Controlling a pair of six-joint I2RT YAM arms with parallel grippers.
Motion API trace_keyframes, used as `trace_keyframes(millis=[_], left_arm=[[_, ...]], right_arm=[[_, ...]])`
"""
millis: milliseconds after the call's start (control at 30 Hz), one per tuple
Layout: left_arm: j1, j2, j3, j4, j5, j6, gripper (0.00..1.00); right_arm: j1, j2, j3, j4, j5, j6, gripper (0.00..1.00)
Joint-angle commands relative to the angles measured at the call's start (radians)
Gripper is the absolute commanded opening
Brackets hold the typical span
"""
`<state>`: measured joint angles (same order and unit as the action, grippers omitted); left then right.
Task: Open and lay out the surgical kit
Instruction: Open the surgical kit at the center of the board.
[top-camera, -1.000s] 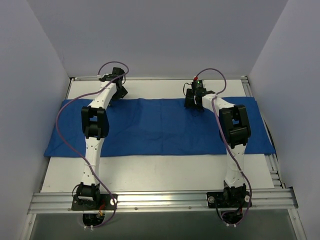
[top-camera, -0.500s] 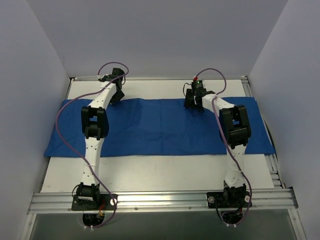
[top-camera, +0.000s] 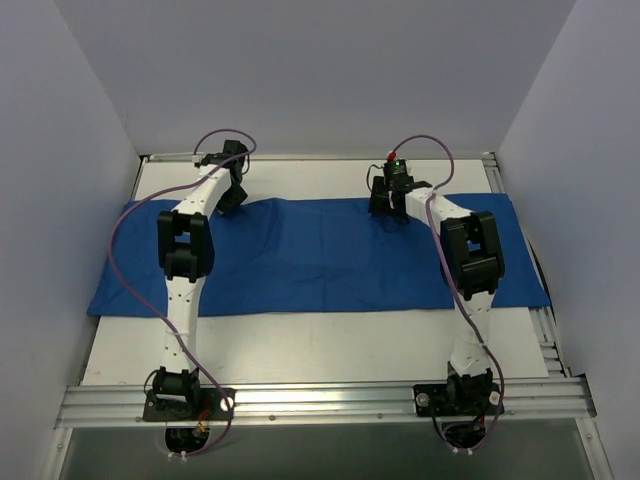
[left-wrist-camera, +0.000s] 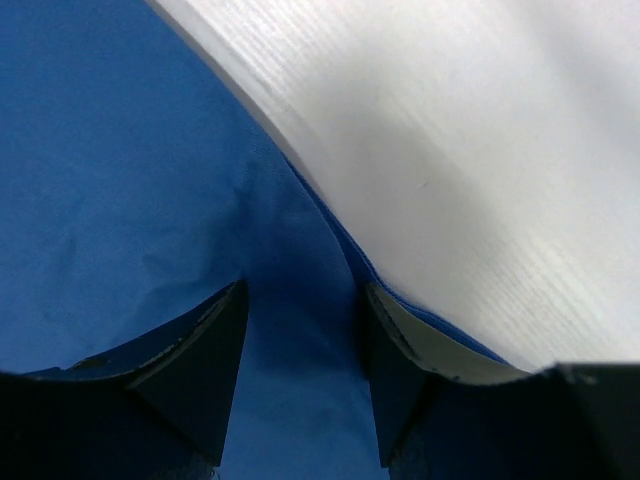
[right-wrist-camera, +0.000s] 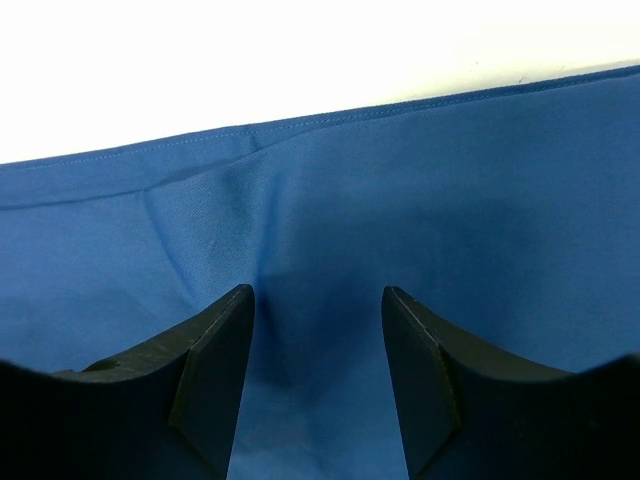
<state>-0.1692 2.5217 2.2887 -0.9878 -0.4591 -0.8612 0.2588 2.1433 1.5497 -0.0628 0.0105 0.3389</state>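
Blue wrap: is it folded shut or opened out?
Folded, it seems: the blue wrap lies as one flat strip across the table, no tray or instruments showing.

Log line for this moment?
blue cloth wrap: spread flat | left gripper: open, at far edge | right gripper: open, at far edge

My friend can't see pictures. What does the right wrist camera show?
A blue cloth fills most of the picture, with its stitched edge running across the top and white table beyond it. At the bottom, the dark right gripper is open, straddling a soft crease in the cloth.
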Motion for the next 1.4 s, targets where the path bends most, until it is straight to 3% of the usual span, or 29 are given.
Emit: trace_keyframes(millis=[0, 500, 1367], left_arm=[[0.007, -0.101, -0.046, -0.029, -0.016, -0.004, 0.58], [0.004, -0.178, -0.118, -0.011, 0.000, -0.009, 0.62], [0.007, -0.366, -0.465, 0.124, 0.002, -0.078, 0.68]], right_arm=[[0.010, -0.076, 0.001, -0.014, 0.009, -0.005, 0.50], [0.010, -0.086, 0.004, -0.019, 0.013, -0.001, 0.50], [0.010, -0.109, -0.040, 0.009, 0.017, 0.020, 0.50]])
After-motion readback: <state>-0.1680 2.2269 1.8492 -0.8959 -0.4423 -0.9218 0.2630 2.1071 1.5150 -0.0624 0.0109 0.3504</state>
